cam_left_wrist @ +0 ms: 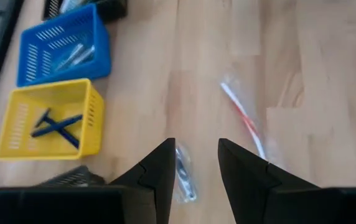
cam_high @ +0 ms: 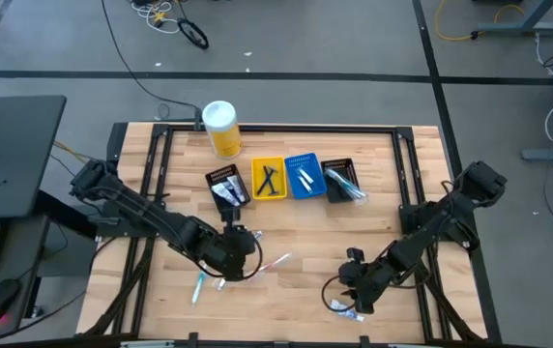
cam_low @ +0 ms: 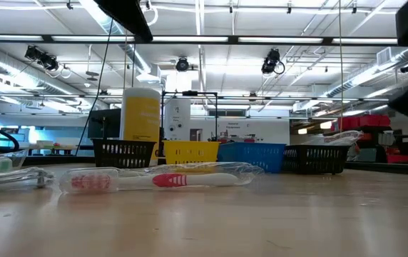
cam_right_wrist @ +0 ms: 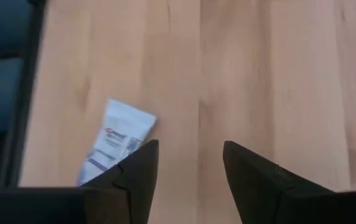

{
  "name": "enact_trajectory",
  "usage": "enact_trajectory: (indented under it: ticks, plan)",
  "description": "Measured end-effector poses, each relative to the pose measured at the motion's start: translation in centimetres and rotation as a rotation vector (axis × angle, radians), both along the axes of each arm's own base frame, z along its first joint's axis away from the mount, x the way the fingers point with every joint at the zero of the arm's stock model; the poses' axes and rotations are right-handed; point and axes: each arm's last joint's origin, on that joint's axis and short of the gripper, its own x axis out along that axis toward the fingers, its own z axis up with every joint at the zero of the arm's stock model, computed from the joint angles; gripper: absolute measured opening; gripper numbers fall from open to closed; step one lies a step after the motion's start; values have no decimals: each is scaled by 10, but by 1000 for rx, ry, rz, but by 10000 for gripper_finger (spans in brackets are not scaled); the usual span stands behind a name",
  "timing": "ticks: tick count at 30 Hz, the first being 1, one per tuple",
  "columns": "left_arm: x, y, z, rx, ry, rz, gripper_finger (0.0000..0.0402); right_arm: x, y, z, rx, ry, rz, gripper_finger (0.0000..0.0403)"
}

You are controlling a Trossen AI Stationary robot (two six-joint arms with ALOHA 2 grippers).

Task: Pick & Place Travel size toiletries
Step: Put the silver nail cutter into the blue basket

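The travel size toiletries are partly sorted already and partly loose on the wooden table (cam_high: 286,222). The relation that matters is at the right gripper (cam_right_wrist: 190,168): a small white tube (cam_right_wrist: 117,142) lies on the table just beside one of its fingers, off the gap and not between the jaws, with its long axis slanted against the line of the fingers. These fingers stand wide apart and hold nothing, so I judge that the gripper must shift sideways over the tube and probably turn before it closes. In the high view this tube (cam_high: 346,309) is at the near edge, and the right arm is clearly the nearer one. The left gripper (cam_left_wrist: 196,163) is about a third open and also empty; a small wrapped item (cam_left_wrist: 184,175) lies on the table in line with its gap, its long axis running roughly along the fingers. A pink toothbrush (cam_left_wrist: 245,119) lies a little farther away, slanted. By count, four bins stand in a row at the far side: a black bin (cam_high: 227,186), a yellow bin (cam_high: 269,178) with two dark razors, a blue bin (cam_high: 305,176) with some white tubes, and a second black bin (cam_high: 342,181). Loose on the table I count perhaps four items, including a teal toothbrush (cam_high: 198,287), but the left arm may hide more. A yellow canister (cam_high: 220,129) stands behind the bins.
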Motion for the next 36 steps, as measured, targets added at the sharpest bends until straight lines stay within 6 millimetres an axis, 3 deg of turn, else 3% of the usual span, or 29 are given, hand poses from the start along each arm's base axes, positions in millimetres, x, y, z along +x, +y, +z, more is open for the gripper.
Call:
enact_trajectory:
  ticks: [6,18,36]
  plan:
    - [13,-9,-10,-60,-48,37,128,0,0,-10,-39,39,-3,188]
    - [29,-17,-49,-67,26,59,128,-2,2,-2,-37,-13,22,188]
    - [42,-24,-47,-97,-71,-8,128,-2,1,0,-36,-16,21,188]
